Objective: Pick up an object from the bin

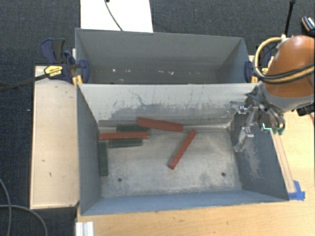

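Note:
My gripper [242, 140] hangs over the right end of the bin, close to the right wall and above bare floor, with nothing seen in it. The loose thing nearest to it is a red-brown bar [182, 149] lying slantwise in the middle of the floor, well to the gripper's left. A second red-brown bar [160, 125] rests along the foot of the back wall, further left.
At the left end lie a thin red bar [123, 136], two dark green bars [133, 129] [125, 143] beside it, and a dark green bar [102, 159] along the left wall. The arm with its orange cover and cables comes in over the right rim.

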Motion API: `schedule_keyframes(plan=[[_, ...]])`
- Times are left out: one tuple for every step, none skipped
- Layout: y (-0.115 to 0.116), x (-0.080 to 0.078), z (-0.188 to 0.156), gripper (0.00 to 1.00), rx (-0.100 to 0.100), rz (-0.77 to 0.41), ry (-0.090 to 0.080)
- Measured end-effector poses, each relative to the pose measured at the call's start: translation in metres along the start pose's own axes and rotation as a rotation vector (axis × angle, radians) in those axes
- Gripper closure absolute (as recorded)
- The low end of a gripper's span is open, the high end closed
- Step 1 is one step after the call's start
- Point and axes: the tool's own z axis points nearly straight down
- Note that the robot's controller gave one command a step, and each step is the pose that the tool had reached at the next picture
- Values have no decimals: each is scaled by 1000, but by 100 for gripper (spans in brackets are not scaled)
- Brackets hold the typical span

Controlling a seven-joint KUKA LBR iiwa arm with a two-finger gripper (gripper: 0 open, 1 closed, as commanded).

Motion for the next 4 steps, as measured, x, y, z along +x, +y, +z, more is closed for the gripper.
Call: schedule_keyframes(plan=[[61,-11,99,0,-2,-110,0],[115,-5,119,0,-2,108,-3],[180,29,119,0,-1,-319,-4],[80,-4,118,0,4,-131,-10]])
